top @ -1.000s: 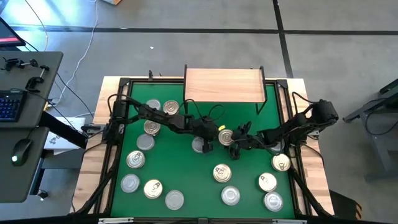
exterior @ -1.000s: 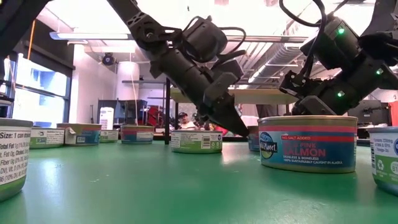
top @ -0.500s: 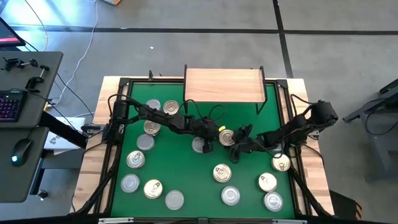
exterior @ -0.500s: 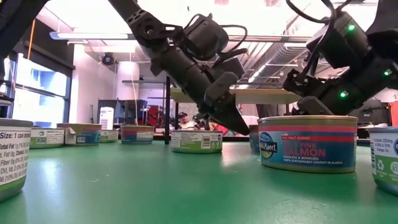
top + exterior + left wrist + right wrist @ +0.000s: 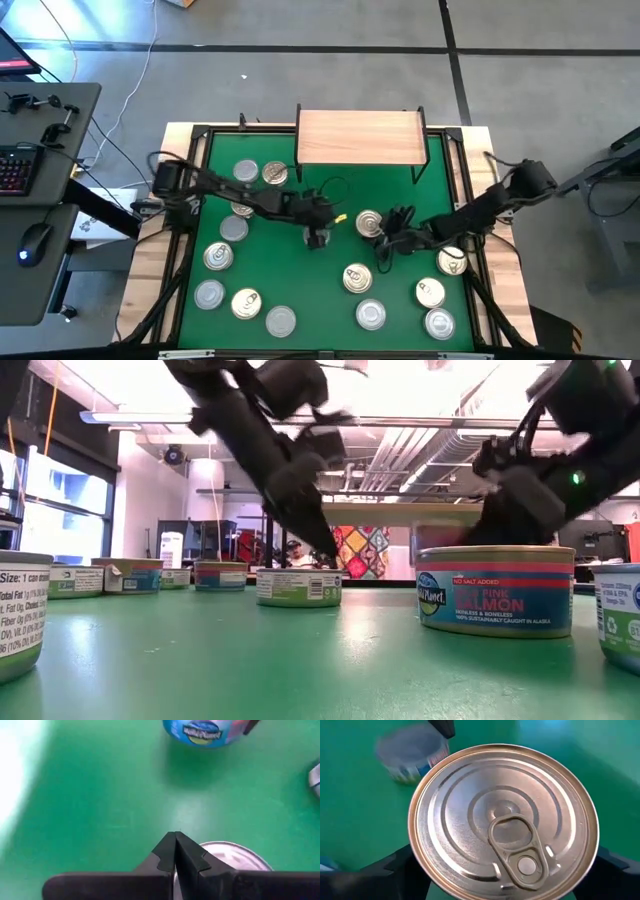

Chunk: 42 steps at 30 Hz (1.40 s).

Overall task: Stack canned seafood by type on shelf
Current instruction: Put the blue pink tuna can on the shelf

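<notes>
Left gripper (image 5: pixel 317 238): shut, empty; tips just over a silver tin (image 5: pixel 318 236) mid-mat, likely nudging rather than grasping it.
Left arm: reaches from the left edge of the surface (image 5: pixel 150 285), stretched low across the mat, angled steeply down.
Gold tin (image 5: pixel 368 222): held in the right gripper; fills the right wrist view, pull-tab lid up.
Right gripper (image 5: pixel 385 243): wide, fingers closed on the gold tin, lifting it off the mat.
Right arm: extends low from the right edge.
Tins: the rest lie scattered around both grippers.
Shelf (image 5: pixel 358 138): beyond both grippers, bare; no stacking yet.
</notes>
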{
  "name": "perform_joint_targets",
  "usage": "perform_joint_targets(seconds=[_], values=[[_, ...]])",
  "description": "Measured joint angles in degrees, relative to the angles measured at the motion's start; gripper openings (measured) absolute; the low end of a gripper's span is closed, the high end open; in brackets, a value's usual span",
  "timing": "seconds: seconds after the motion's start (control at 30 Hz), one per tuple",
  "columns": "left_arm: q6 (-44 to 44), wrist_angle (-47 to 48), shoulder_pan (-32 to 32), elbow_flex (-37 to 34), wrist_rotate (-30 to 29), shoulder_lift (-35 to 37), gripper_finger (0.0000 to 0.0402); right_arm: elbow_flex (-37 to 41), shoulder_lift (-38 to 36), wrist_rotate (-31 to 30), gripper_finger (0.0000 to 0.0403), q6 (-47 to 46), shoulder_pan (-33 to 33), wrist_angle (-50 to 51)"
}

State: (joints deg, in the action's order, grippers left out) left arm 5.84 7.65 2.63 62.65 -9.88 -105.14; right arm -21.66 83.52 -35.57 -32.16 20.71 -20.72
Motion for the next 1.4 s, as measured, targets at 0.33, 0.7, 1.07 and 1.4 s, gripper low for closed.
perform_joint_targets(seconds=[0.33, 0.7, 1.07, 1.4], values=[[1.1, -9.4, 4.2, -15.6, -8.1, 22.9, 0.0, -17.9, -10.2, 4.0, 0.0351, 17.5, -7.3, 25.7], [1.5, -12.7, 6.8, -26.1, -15.7, 37.6, 0.0, -38.4, -7.1, 26.4, 0.0351, 40.1, -30.5, 35.1], [1.6, -15.2, 6.7, -27.8, -16.4, 38.0, 0.0, -50.6, 11.3, 44.4, 0.0351, 48.2, -46.8, 36.0], [2.2, -15.3, 6.7, -27.8, -16.4, 38.0, 0.0, -61.3, 21.2, 46.4, 0.0388, 49.2, -50.1, 40.3]])
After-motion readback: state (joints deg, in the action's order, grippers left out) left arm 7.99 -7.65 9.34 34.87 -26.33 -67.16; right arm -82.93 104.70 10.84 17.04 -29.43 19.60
